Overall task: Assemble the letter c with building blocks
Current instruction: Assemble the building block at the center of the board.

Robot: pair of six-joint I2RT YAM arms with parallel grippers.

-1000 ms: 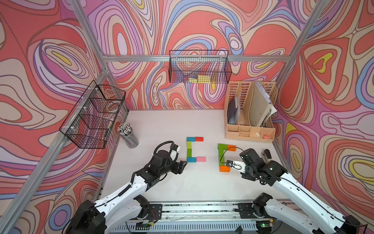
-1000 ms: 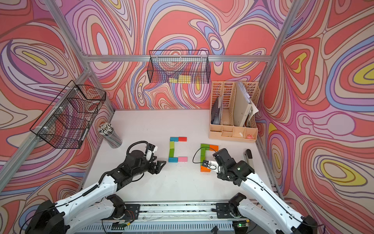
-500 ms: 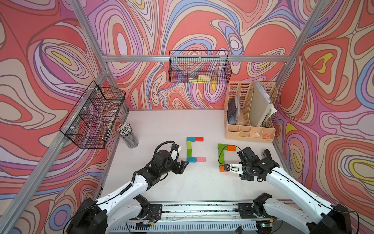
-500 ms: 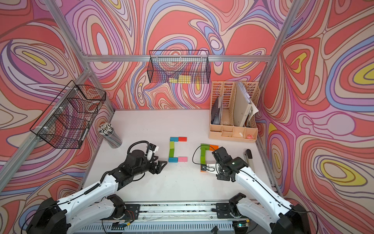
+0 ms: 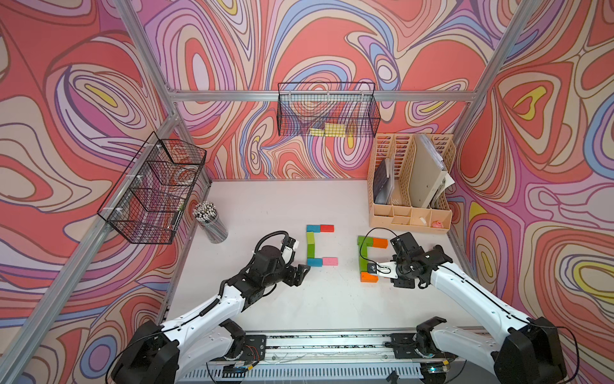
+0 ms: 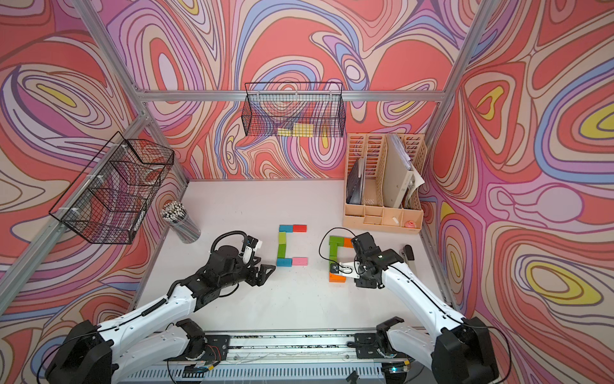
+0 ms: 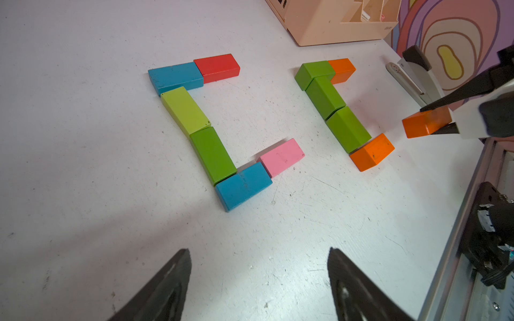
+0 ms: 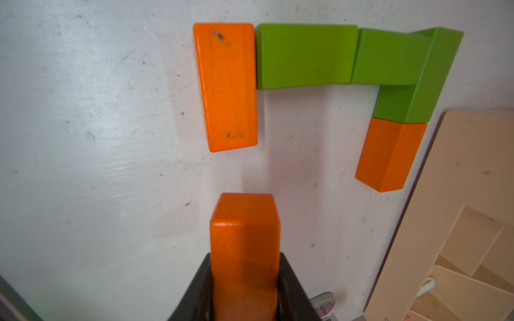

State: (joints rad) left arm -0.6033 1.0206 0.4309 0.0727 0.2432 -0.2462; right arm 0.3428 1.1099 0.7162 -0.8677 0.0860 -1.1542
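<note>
Building blocks (image 7: 212, 151): 12 counted, 11 flat on the white table (image 5: 265, 206), 1 in the right gripper (image 8: 245, 266).

Right gripper: jaws were partly closed and clamped on the sides of the held orange block (image 8: 244, 222), which stuck out past the fingertips. Couldn't tell whether it touched the table. Just ahead of its free end, across a gap of bare table, the near orange block (image 8: 226, 86) lay parallel to the jaws. Butted against that one and running away to 1 side were 2 green blocks (image 8: 306, 55) end to end. Then came the corner green block (image 8: 417, 91) with the far orange block (image 8: 389, 155) against it. So this C had 1 block in the arm facing the gripper and 2 in the other arm.

Left gripper (image 7: 257, 250): jaws were wide open with nothing between them, over bare table. The other 6 blocks sat ahead of its tips as a full C, none touching the fingers. The near blue block (image 7: 243, 184) was closest, with the pink block (image 7: 282, 157) at its end. The dark green block (image 7: 212, 151) and light green block (image 7: 185, 109) made the spine. The far blue block (image 7: 175, 77) and red block (image 7: 217, 68) were farthest out.

The desk organiser (image 5: 408, 212) stood beyond the right gripper, and a stapler (image 7: 411, 75) lay beside that gripper.
</note>
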